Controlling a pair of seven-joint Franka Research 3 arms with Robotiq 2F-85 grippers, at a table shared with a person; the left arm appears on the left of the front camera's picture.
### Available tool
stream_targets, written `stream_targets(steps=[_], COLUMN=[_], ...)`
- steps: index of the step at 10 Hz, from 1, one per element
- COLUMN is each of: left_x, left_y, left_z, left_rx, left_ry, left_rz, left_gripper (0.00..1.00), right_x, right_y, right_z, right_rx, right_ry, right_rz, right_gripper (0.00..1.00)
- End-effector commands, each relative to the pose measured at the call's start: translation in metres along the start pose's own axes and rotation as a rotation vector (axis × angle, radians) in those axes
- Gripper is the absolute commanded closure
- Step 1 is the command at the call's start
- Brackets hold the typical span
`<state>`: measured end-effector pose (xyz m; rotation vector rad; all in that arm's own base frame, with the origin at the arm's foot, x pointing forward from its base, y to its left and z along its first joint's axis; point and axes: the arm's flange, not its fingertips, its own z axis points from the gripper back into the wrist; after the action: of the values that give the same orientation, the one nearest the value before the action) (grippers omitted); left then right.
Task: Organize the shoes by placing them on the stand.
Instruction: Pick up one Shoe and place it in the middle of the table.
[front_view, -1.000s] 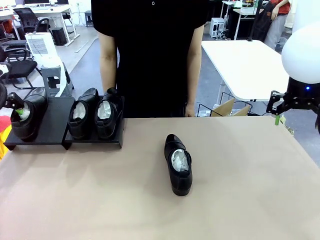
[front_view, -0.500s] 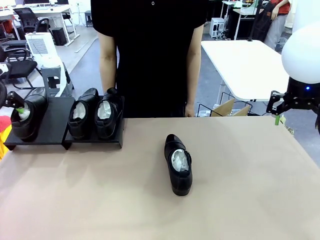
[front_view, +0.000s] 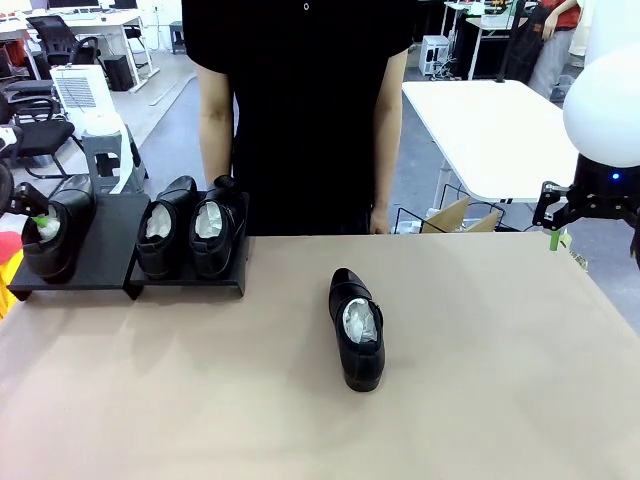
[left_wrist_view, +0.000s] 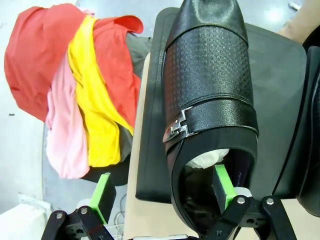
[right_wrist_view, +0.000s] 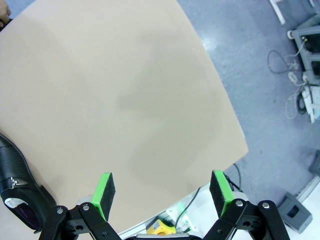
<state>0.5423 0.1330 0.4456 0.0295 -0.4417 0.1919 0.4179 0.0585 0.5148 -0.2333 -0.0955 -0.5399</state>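
Here we see three glossy black leather shoes (front_view: 190, 228) on the low matte black stand (front_view: 108, 250); a fourth shoe (front_view: 356, 328) lies on the beige table (front_view: 480, 380), well apart. Our left gripper (left_wrist_view: 165, 192) has its green pads (left_wrist_view: 223, 185) spread, one inside the leftmost shoe (left_wrist_view: 210, 100), not clamping it. Our right gripper (right_wrist_view: 162, 192) hangs spread above the table edge.

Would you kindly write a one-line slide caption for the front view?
Three shoes sit on the stand, a fourth shoe waits mid-table before a standing person.
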Motion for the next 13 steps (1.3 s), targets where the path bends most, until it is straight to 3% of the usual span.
stream_targets(steps=[1,4,6,7,10,11,13], left_x=[0.001,0.0,-0.019,-0.028,-0.066,-0.077,-0.096], left_y=[0.001,0.0,-0.01,-0.014,-0.041,-0.058,-0.088], left_z=[0.0,0.0,0.082,0.109,0.148,0.146,0.134], left_rx=[0.002,0.0,-0.099,-0.146,-0.276,-0.31,-0.344], left_ry=[-0.004,0.0,-0.215,-0.22,-0.046,0.044,0.266], left_rz=[0.002,0.0,-0.064,-0.113,-0.395,-0.497,-0.65], left_gripper=[0.0,0.0,0.0,0.0,0.0,0.0,0.0], right_x=[0.0,0.0,0.0,0.0,0.0,-0.008,-0.058], right_y=[0.0,0.0,0.0,0.0,0.0,0.017,0.066], right_z=[0.0,0.0,0.0,0.0,0.0,-0.001,0.009], right_rx=[0.002,0.002,0.002,0.002,0.0,-0.01,0.052], right_ry=[-0.009,-0.009,-0.009,-0.009,0.0,0.036,0.078], right_rz=[-0.009,-0.009,-0.009,-0.009,0.0,0.086,0.288], right_gripper=[0.0,0.0,0.0,0.0,0.0,0.0,0.0])
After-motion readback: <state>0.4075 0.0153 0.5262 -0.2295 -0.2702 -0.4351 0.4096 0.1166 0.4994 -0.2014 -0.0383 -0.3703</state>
